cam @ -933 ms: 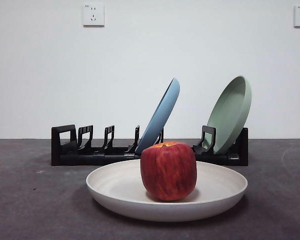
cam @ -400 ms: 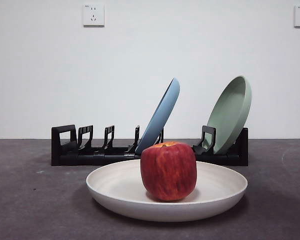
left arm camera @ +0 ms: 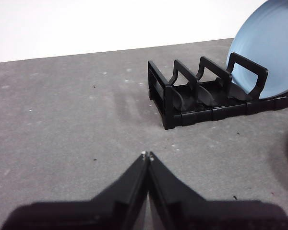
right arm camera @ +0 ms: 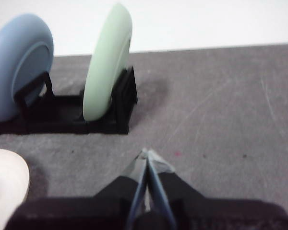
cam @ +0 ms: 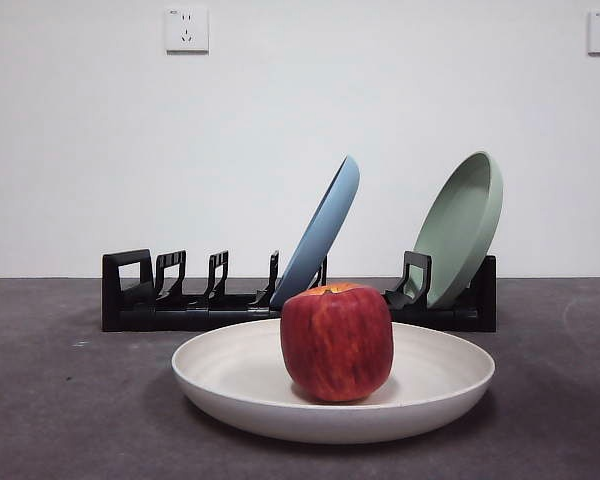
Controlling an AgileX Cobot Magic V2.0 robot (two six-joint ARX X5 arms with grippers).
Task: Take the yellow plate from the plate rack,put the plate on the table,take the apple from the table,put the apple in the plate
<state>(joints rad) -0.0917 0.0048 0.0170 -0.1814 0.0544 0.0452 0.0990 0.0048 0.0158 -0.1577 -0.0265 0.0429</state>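
Note:
The red apple rests in the middle of the yellow plate, which lies flat on the dark grey table in front of the black plate rack. An edge of that plate shows in the right wrist view. My left gripper is shut and empty, hovering over bare table off the rack's empty end. My right gripper is shut and empty too, over the table near the rack's other end. Neither gripper appears in the front view.
A light blue plate and a pale green plate lean upright in the rack. Both also show in the right wrist view, blue plate and green plate. Two wall sockets sit on the white wall behind.

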